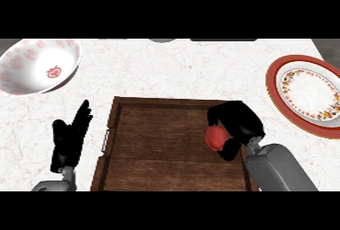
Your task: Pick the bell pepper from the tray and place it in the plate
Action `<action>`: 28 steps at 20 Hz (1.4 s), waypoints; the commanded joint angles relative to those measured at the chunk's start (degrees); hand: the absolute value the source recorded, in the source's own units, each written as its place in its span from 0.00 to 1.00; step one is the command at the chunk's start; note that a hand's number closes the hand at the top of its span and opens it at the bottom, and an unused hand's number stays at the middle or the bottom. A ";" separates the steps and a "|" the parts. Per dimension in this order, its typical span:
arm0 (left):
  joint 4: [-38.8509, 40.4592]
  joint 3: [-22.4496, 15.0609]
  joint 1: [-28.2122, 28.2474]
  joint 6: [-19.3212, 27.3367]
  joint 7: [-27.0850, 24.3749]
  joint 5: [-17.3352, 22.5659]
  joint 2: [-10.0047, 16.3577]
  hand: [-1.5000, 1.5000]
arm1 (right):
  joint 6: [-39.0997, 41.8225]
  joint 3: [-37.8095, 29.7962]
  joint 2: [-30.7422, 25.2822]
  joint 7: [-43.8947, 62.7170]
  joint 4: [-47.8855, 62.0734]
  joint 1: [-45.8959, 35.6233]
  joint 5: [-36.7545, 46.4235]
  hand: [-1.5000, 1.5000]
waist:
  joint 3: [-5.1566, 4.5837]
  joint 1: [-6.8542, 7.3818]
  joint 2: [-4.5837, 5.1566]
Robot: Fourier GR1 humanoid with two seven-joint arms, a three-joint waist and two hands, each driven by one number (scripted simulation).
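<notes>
So, starting far up-left of the tray: a white bowl with a red pattern inside sits on the pale marbled bench, well apart from the tray's top-left corner. It looks tipped a bit, with its opening facing the view.

Just left of the tray is the robot's left hand. It's off the tray, over the bench, with its fingers straight and held close together, pointing away from the robot. It holds nothing and touches nothing, as far as anyone can tell. It sits right beside the tray's little metal handle on the left wall.

The tray itself is dark brown wood with a raised rim, and most of its floor is bare.

Over the right part of the tray is the right hand, with its grey forearm coming in across the tray's lower-right corner. Its fingers are curled round the red bell pepper, which peeks out on the hand's left side. So the pepper is in the hand, inside the tray's outline near its right wall. Whether it's lifted off the wood or touching it, can't tell from this angle.

Right of the tray, near but not touching, is the plate: red rim, white middle, a patterned ring.
</notes>
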 commanded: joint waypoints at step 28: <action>-2.10 -1.11 -0.61 0.53 3.40 -2.86 -1.42 0.50 | -24.46 -37.94 -14.45 -8.08 16.98 -11.26 -7.22 1.00 | -0.02 0.46 -0.07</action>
